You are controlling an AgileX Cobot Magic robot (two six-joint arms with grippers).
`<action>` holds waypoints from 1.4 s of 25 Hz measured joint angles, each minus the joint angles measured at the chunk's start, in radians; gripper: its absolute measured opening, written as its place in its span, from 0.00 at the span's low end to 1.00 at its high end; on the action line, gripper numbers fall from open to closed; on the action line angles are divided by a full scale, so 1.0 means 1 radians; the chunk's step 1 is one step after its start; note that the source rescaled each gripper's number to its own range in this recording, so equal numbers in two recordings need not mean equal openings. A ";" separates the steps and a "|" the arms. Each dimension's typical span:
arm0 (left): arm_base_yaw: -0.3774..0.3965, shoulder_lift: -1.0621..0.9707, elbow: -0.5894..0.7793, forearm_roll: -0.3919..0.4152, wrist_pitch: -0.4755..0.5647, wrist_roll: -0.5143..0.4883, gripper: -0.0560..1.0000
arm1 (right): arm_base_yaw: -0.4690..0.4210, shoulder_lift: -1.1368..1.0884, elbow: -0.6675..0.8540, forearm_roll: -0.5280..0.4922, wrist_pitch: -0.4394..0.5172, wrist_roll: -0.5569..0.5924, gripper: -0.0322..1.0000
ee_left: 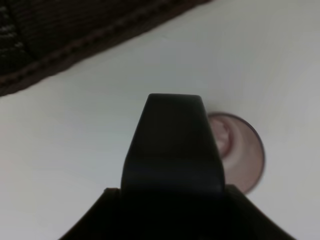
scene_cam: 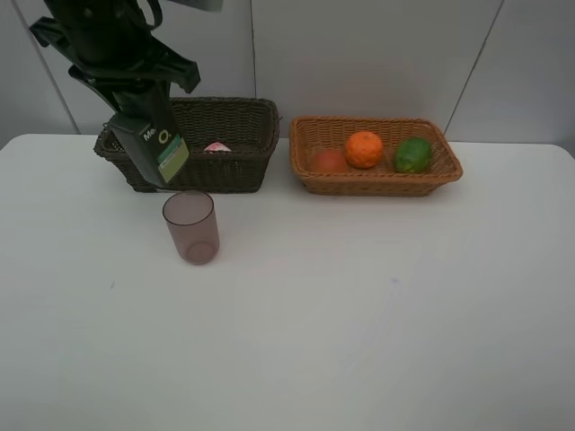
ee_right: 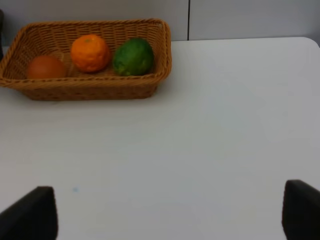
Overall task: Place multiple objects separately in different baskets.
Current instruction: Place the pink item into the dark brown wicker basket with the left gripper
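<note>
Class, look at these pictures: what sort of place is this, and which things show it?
Probably a robot test bench, not a home: a bare white table against plain wall panels, two wicker baskets and a black robot arm.

White table (scene_cam: 359,314) seen under everything, surface matte, 2 tiny dark specks noted on it. Behind it, a pale grey panelled wall (scene_cam: 377,54) is seen, split by thin vertical seams, 1 slanted at the right.
</note>
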 joint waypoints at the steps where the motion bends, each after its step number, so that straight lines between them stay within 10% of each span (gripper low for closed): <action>1: 0.028 0.011 -0.021 0.004 -0.009 -0.013 0.53 | 0.000 0.000 0.000 0.000 0.000 0.000 0.96; 9: 0.188 0.132 -0.078 0.053 -0.194 -0.044 0.53 | 0.000 0.000 0.000 0.000 0.000 0.000 0.96; 30: 0.250 0.398 -0.078 0.109 -0.530 -0.047 0.53 | 0.000 0.000 0.000 0.000 0.000 0.000 0.96; 35: 0.251 0.397 -0.093 0.103 -0.532 -0.047 0.90 | 0.000 0.000 0.000 0.000 0.000 0.000 0.96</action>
